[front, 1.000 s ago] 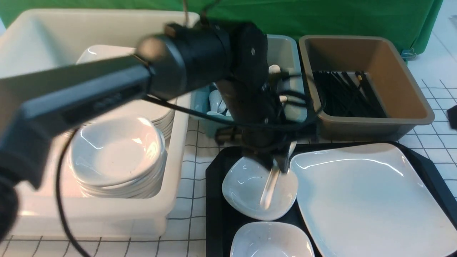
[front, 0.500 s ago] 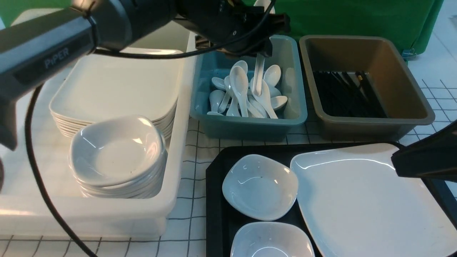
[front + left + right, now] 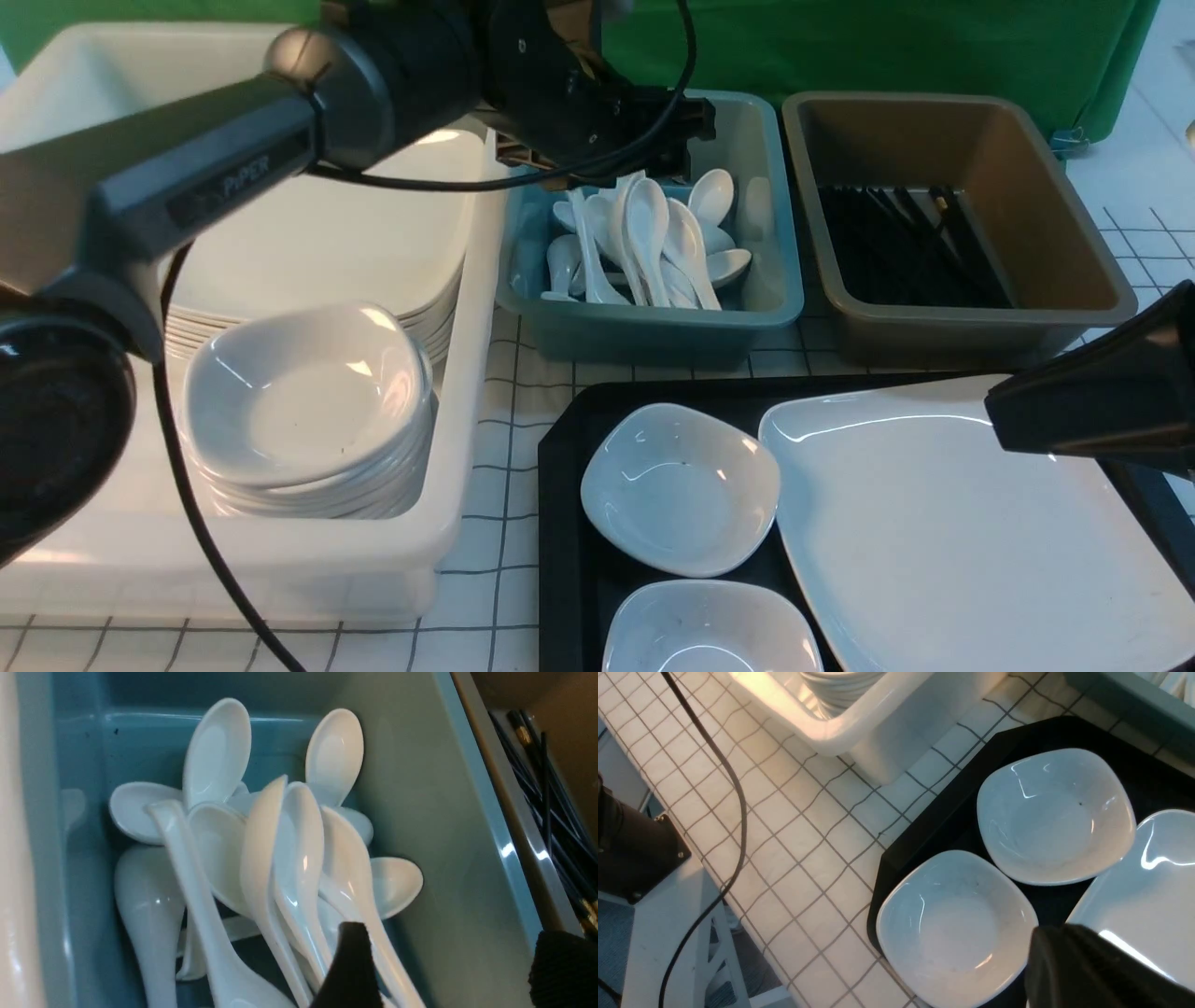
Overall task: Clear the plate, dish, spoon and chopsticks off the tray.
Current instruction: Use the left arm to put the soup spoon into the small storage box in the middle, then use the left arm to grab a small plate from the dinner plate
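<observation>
On the black tray point(image 3: 560, 485) sit the big white plate point(image 3: 934, 541) and two small white dishes point(image 3: 680, 487) point(image 3: 709, 627). My left gripper point(image 3: 453, 933) hangs open over the teal tub point(image 3: 766, 308), and nothing is between its fingers. Several white spoons point(image 3: 644, 243) lie piled in that tub; I cannot tell which one is the task's spoon. Black chopsticks point(image 3: 896, 247) lie in the brown tub point(image 3: 1074, 280). My right gripper point(image 3: 1004, 420) is shut and empty, hovering over the plate's far right edge.
A large white tub point(image 3: 467, 392) at the left holds a stack of plates point(image 3: 308, 243) and a stack of small dishes point(image 3: 303, 401). The left arm's cable point(image 3: 187, 485) hangs in front of it. The table is white with a dark grid.
My left arm carried a spoon from the far dish up to the teal tub and opened; the spoon now lies in the pile. My right gripper came in from the right over the plate.
</observation>
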### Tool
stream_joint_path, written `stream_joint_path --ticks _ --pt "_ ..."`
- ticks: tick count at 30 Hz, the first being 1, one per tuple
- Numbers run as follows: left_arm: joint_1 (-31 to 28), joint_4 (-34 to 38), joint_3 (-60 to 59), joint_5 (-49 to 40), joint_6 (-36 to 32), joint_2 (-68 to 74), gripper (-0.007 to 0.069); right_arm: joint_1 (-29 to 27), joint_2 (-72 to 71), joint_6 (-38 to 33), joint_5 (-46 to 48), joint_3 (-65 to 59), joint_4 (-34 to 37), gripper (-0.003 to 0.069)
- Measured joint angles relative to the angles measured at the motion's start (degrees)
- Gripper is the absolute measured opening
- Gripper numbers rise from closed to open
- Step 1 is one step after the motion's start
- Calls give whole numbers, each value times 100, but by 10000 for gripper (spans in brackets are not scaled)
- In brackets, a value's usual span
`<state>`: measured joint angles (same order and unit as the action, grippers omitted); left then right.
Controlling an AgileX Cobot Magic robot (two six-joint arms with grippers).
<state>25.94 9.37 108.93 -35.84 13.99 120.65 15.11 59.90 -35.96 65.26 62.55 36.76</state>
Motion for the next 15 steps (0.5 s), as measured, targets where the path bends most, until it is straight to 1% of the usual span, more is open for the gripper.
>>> stream_joint_path --ticks 1,2,4,5,7,9,10,12,14,15 --pt "0 0 0 -36 0 -12 499 0 0 0 0 0 0 -1" --pt "0 69 102 -438 -12 -128 479 0 0 0 -6 0 0 -1" --pt "7 176 199 -1015 -110 -278 409 0 0 0 -6 0 0 -1" --pt "38 242 236 -1419 -315 -383 341 0 0 6 -6 0 -21 -1" --pt "179 279 277 -2255 -818 -570 167 0 0 113 -17 0 -162 -1" --pt "410 263 266 -2962 -1134 -684 64 0 0 345 -46 0 -437 -1" --pt "562 257 199 -3132 -1210 -746 36 0 0 515 -60 0 -639 -1" --pt "874 218 -38 -3254 -1235 -863 11 0 0 846 -74 0 -1073 -1" --pt "1256 93 -448 -3315 -1249 -1014 1 0 0 1189 -65 0 -1506 -1" --pt "1328 65 -545 -3328 -1249 -1024 0 0 0 1241 -59 0 -1632 -1"
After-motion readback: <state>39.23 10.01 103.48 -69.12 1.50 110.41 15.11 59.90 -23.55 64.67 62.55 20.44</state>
